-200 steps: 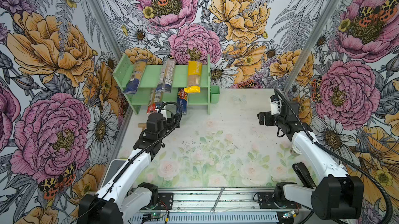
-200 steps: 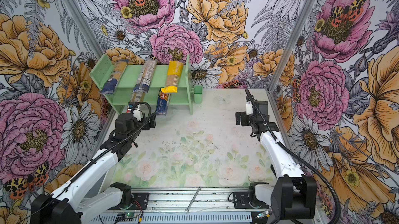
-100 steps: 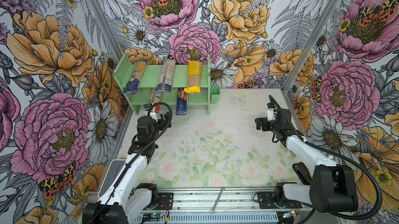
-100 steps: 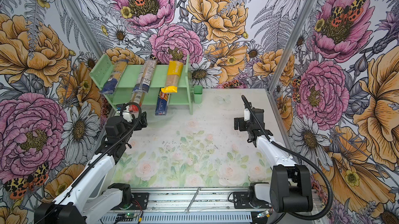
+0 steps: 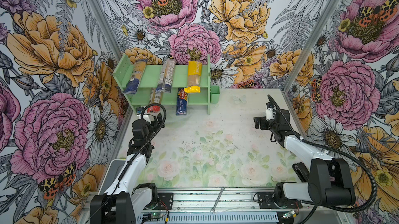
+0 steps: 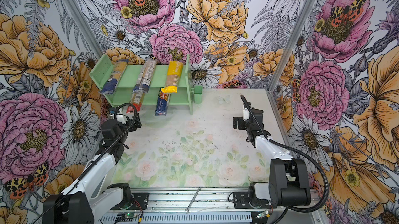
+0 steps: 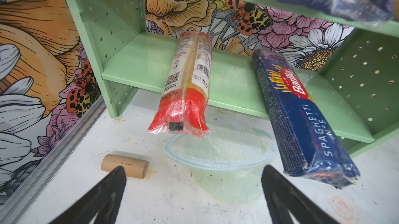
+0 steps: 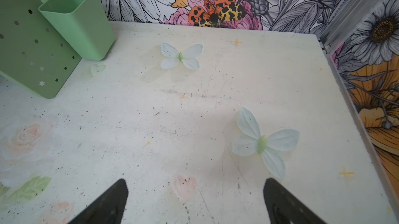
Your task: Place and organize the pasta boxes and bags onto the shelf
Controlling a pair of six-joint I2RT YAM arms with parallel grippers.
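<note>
Left gripper (image 7: 193, 170) spread, empty; just ahead of it the red-ended bag (image 7: 187, 78) overhangs the shelf (image 7: 138, 65), the Barilla box (image 7: 302, 112) ahead to its right. Nudge each end squarely inward. Right gripper (image 8: 195, 182) spread, empty, well away

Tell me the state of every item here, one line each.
Left hand, open, empty.
Right hand, open, empty.
Shelf, upright.
Outer blue-tipped bag, top tier, overhanging.
Middle blue-tipped bag, top tier, overhanging.
Yellow bag, top tier, overhanging.
Red-tipped bag, lower tier, overhanging.
Blue box, lower tier, overhanging.
Green cup, upright.
Wooden peg, lying flat.
</note>
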